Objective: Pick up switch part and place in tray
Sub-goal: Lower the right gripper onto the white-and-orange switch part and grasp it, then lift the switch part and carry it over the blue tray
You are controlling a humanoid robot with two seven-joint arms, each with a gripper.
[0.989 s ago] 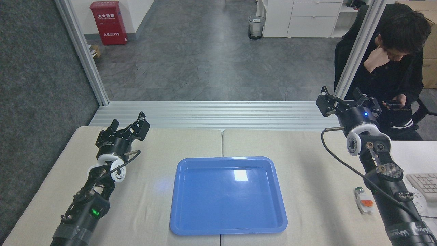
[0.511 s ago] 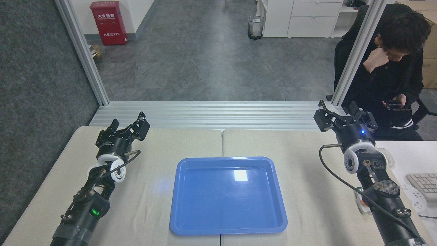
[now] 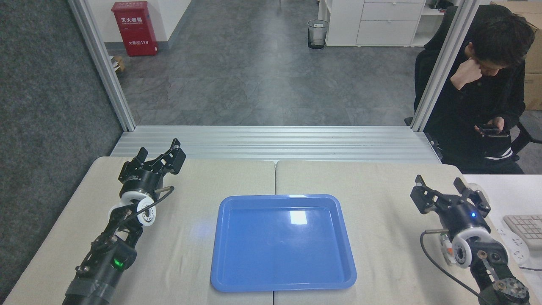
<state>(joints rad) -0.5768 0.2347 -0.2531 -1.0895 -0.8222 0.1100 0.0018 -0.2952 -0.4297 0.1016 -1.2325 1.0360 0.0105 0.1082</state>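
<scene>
Scanning from our left side: our left gripper [image 3: 157, 159] sits at about 9 o'clock from the tray, raised well above the table [image 3: 194, 237], jaws spread apart with nothing between them. We judge it is parked out of the way, since the part is not on its side.

Centre: the tray [image 3: 283, 284] lies flat where the two table halves meet, blue and glossy, with nothing in it. Placed mid-table, either arm looks able to reach it, so it makes an easy drop target.

Right: our right gripper [image 3: 449, 195] is at roughly 3 o'clock from the tray, well above the table, fingers splayed wide and holding nothing. The switch part [image 3: 444, 243] is on the table just behind that gripper, at about 6 o'clock from it, mostly hidden by the wrist; only a thin slice shows, greenish at the top end. We cannot tell its exact lie from here. The claw tips point past the part, away from us, so the arm is likely still lining up; no grasp yet.

Far right, at 3 o'clock from the gripper, a keyboard [image 3: 527, 228] sits on a separate white desk. At about 1 o'clock a person [image 3: 478, 106] sits beyond the table edge looking at a phone, clear of the arm.

Pick not started, placement not started.
</scene>
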